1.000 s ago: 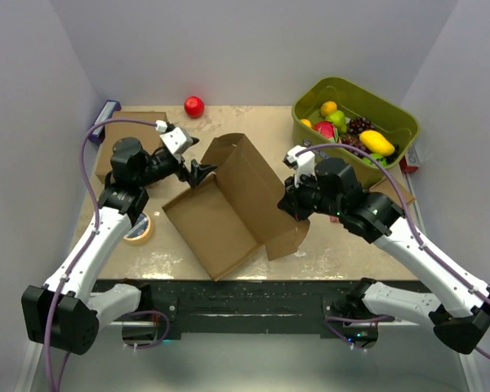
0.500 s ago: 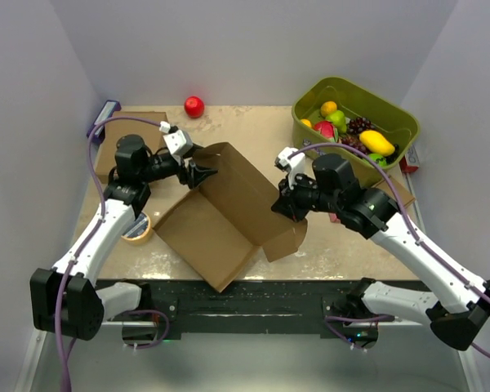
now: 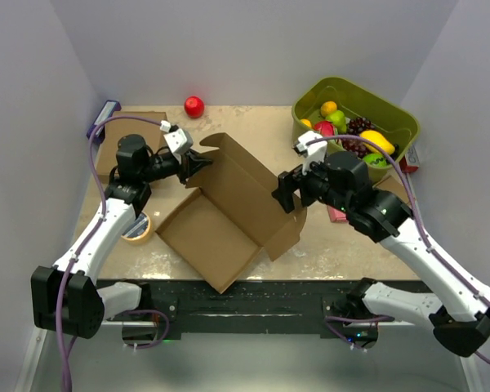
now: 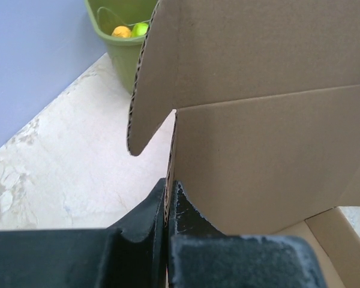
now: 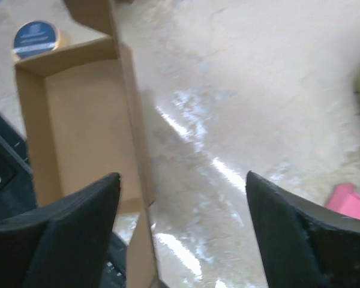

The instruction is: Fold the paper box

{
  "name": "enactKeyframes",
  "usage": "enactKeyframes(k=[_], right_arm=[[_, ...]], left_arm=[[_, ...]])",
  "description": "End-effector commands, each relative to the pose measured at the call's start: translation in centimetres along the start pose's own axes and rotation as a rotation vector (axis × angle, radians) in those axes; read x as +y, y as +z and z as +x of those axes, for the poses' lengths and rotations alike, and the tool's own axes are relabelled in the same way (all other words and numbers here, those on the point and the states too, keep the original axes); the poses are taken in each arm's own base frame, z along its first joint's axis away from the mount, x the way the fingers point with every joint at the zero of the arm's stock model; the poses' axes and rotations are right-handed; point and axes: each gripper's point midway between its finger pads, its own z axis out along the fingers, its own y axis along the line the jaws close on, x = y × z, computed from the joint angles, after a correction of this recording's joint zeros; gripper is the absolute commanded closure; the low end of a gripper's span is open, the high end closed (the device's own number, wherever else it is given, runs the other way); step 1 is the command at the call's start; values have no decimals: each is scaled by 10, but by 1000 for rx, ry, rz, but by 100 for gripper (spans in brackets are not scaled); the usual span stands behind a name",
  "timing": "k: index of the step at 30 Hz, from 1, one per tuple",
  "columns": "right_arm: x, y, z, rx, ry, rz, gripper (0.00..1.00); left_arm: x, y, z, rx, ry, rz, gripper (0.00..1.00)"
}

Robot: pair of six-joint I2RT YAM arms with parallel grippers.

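Observation:
The paper box (image 3: pixel 229 208) is a brown corrugated mailer lying open mid-table, its shallow tray toward the near edge and its big lid panel raised behind. My left gripper (image 3: pixel 198 164) is shut on the upright edge of the box's wall at the far left corner; in the left wrist view the fingers (image 4: pixel 147 216) pinch the corrugated edge of the box (image 4: pixel 258 150). My right gripper (image 3: pixel 284 190) stands open just off the lid's right edge, holding nothing. In the right wrist view it (image 5: pixel 183 183) spans the box's wall (image 5: pixel 129 120) and bare table.
A green bin (image 3: pixel 392 110) of toy fruit sits at the back right. A red ball (image 3: pixel 194 106) lies at the back. A tape roll (image 3: pixel 139 229) rests beside the left arm, a flat cardboard piece (image 3: pixel 143 122) behind it. A pink object (image 5: pixel 348 201) lies under the right arm.
The left gripper has closed onto the box's wall edge. The right gripper has let go of the lid, opened wide and risen a little.

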Motion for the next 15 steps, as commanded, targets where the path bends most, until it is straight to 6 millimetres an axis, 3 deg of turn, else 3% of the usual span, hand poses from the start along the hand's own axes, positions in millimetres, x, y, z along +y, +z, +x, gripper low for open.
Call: enactKeyframes(k=[1,5,6,8,9,15], right_arm=[[-37,-32,-34,-202,75,222,4],[-50,-38,-16,-250,123,282,1],[-54,-30,3,-220,128,301,1],[-61,-33,9,-255,152,326,1],[-63,-27,23,-236,158,334,1],[-66,-14,38,-290,206,320,1]], left_arm=[[23,-4,-12,-33,-3,-135,100],[35,-6,-9,-31,-25,-209,100],[37,-7,-7,-27,-32,-217,100],[39,-7,-7,-28,-39,-226,100],[42,-8,-7,-32,-43,-244,100],[54,-15,-6,-44,-58,-304,100]])
